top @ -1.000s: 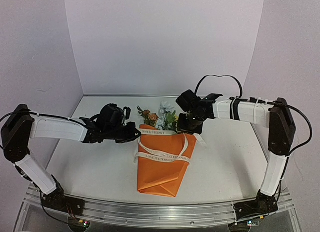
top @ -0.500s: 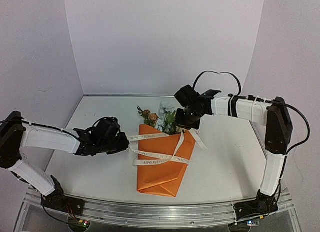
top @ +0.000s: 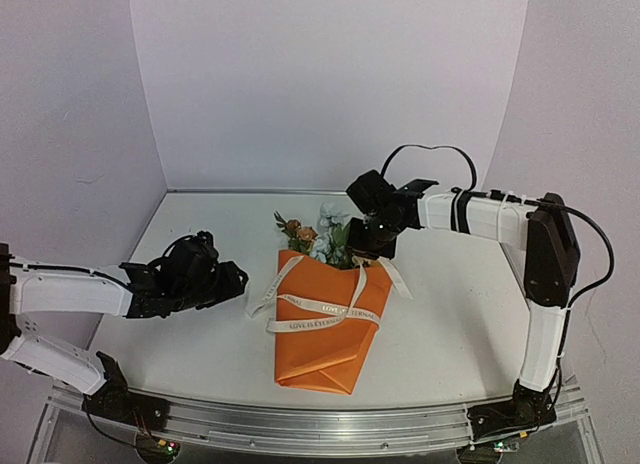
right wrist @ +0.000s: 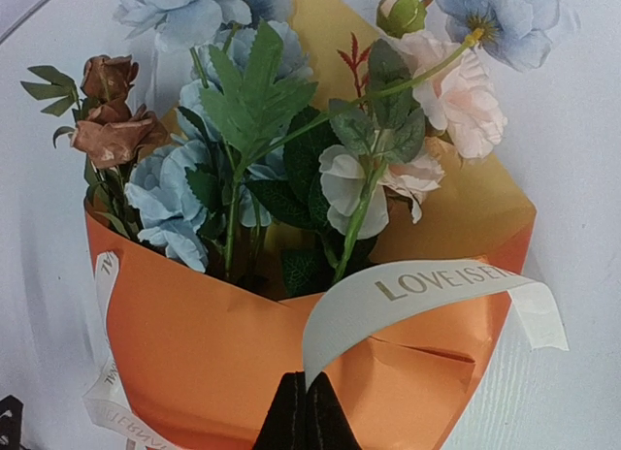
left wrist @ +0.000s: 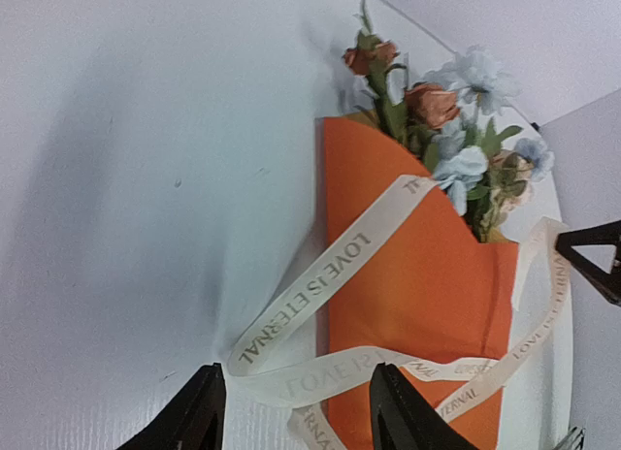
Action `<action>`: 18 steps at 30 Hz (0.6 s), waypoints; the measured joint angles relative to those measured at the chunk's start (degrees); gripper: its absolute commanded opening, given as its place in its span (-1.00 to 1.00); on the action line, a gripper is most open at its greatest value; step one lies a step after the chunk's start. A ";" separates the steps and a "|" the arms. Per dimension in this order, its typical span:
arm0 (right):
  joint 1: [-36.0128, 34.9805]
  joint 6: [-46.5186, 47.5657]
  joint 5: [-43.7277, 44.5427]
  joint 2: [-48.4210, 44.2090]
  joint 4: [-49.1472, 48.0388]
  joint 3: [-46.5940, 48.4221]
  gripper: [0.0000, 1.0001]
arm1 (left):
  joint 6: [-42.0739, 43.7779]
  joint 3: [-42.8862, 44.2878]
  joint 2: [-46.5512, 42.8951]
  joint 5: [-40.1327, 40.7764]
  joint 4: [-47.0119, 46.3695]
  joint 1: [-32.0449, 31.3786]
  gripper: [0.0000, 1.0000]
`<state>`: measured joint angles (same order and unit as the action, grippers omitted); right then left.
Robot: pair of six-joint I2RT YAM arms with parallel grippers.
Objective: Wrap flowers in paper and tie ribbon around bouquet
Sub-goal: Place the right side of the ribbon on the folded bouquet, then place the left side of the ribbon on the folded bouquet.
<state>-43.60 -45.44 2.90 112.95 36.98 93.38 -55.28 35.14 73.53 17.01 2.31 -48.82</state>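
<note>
Seen from above, a bouquet (top: 320, 349) wrapped in a bright orange paper cone lay flat near the middle of the white worktop (top: 455, 324). Its narrow end pointed toward the arms, and its small orange, pale blue and cream artificial flowers (top: 318, 234) pointed toward the back wall. A long, narrow cream-white fabric ribbon (top: 322, 306) with printed lettering looped loosely across the bouquet's upper half. The left claw (top: 238, 281) sat low just left of the bouquet, beside the ribbon's left loop. The right claw (top: 372, 250) hung at the bouquet's upper right corner, next to the blossoms.

In the left wrist view, the left claw's two black fingers (left wrist: 202, 411) stood apart. A loop of ribbon lay on the worktop between and just ahead of their tips, not pinched. The bouquet lay beyond it.

In the right wrist view, the right claw's fingers were pressed together and clamped on the ribbon. The ribbon arched up from them across the bouquet's open mouth, below the green leaves and blossoms.
</note>
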 measured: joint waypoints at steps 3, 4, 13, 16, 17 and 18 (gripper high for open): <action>-0.13 0.57 -0.37 0.28 0.36 0.47 -0.89 | 5.81 0.36 -3.70 -2.80 -1.33 0.19 0.20; -0.13 0.65 -0.65 0.67 0.65 1.10 -0.83 | 8.48 1.58 -3.57 -4.85 -1.58 0.30 0.21; -0.73 0.64 -2.56 1.20 0.22 -0.36 -0.55 | 24.70 20.89 15.87 -27.75 -6.82 0.02 0.24; -0.76 0.53 -3.06 1.03 0.45 -1.45 -0.52 | 26.99 24.70 22.48 -33.61 -7.44 -0.74 0.24; -0.76 0.43 -3.19 0.88 0.24 -1.69 -0.49 | 27.42 25.84 24.46 -34.97 -7.42 -1.03 0.23; -0.70 0.27 -3.20 0.37 -0.13 -2.35 -0.45 | 27.80 26.79 26.00 -36.06 -7.33 -1.28 0.23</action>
<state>-44.30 -45.18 -0.30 113.32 36.85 91.04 -27.49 61.92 99.53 -19.05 -5.02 -50.10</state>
